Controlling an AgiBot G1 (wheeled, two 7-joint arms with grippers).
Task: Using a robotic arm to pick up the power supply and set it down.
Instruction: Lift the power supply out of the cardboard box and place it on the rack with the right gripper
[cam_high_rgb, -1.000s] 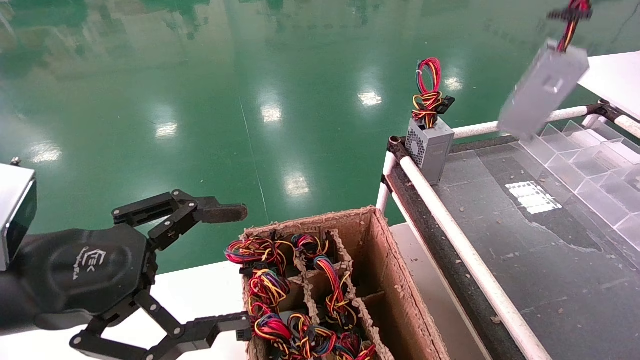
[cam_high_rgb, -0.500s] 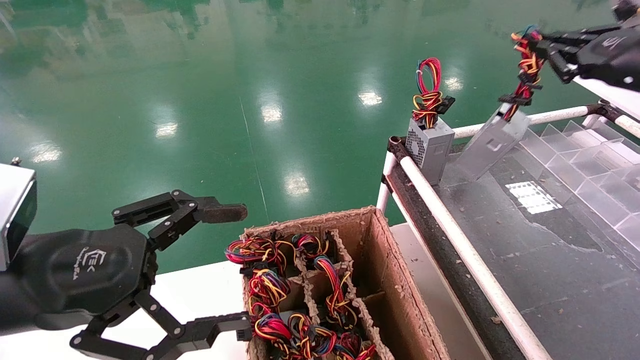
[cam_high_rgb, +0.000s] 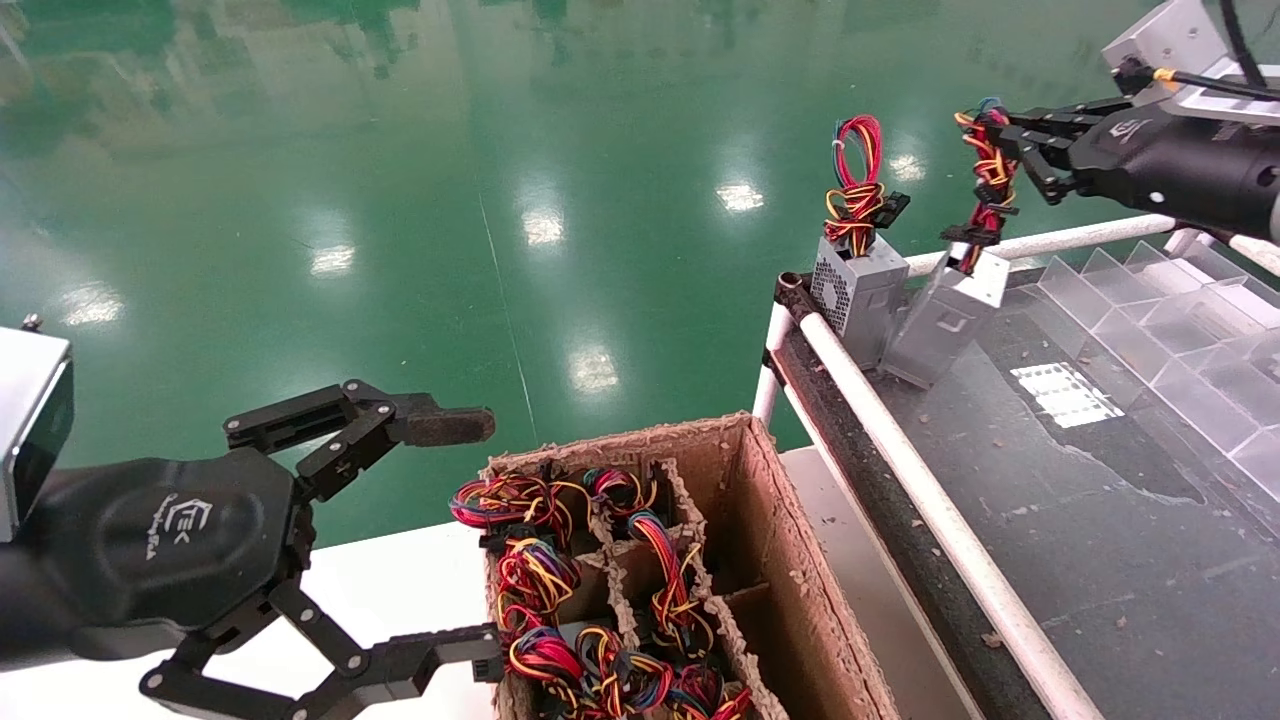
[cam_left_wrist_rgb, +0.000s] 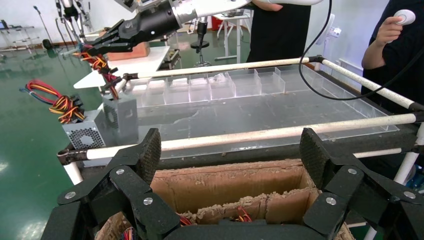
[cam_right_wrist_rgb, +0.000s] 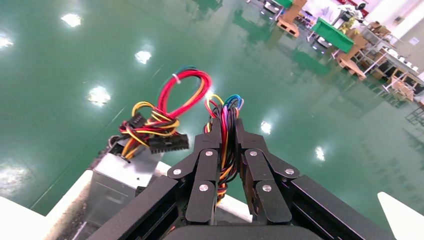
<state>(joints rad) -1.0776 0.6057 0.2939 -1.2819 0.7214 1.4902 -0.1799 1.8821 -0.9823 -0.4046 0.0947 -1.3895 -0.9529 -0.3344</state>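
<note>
The power supply (cam_high_rgb: 945, 318) hung tilted by its tied wire bundle (cam_high_rgb: 985, 185), its lower end down at the dark tabletop (cam_high_rgb: 1080, 520) near the far left corner, leaning just beside the other grey unit with the tall red wire loop (cam_high_rgb: 860, 285). Whether that lower edge actually touched the surface could not be told. The right gripper (cam_high_rgb: 1005, 135) was up above it, fingers pinched tight on the coloured wires; the right wrist view showed the strands squeezed between the two black fingers (cam_right_wrist_rgb: 207, 167). Clear plastic bins (cam_high_rgb: 1160, 320) lined the table's far side, behind a white rail (cam_high_rgb: 930, 510) along the near edge. Well apart, low on the left, the left gripper (cam_high_rgb: 470, 530) hovered idle with jaws spread wide, just beside the cardboard box (cam_high_rgb: 790, 560) of wire-topped units (cam_high_rgb: 540, 580) set between dividers.
</note>
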